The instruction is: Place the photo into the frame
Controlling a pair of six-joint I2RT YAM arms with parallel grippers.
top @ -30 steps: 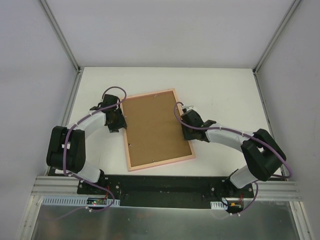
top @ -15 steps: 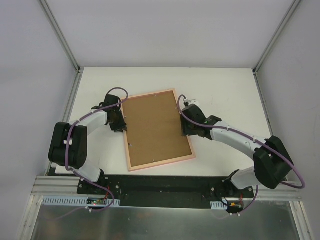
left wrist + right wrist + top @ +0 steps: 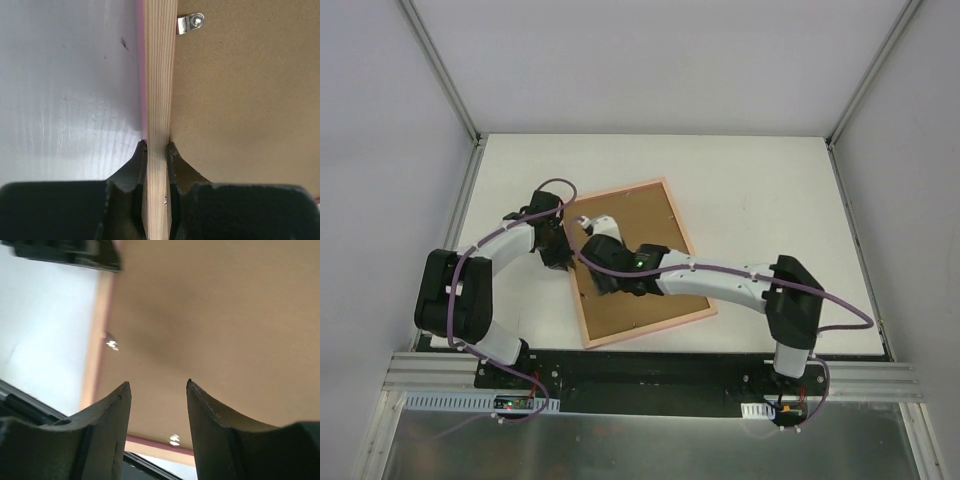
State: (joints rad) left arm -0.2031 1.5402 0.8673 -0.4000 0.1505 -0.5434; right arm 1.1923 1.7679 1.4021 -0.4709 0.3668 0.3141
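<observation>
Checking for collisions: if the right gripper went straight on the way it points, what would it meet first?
The right gripper, jaws open, points at the brown backing board in the frame; it would likely meet that board first, though depth is unclear.

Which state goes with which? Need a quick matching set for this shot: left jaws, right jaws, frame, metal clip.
Things:
1. left jaws
2. right jaws
3. frame
4. metal clip

States:
A. apart over the brown backing board, holding nothing
B. back side up on the white table
C. shut on the frame's wooden rail
D. silver, at the board's edge beside the rail

Pairs: 1-C, 2-A, 3-B, 4-D
</observation>
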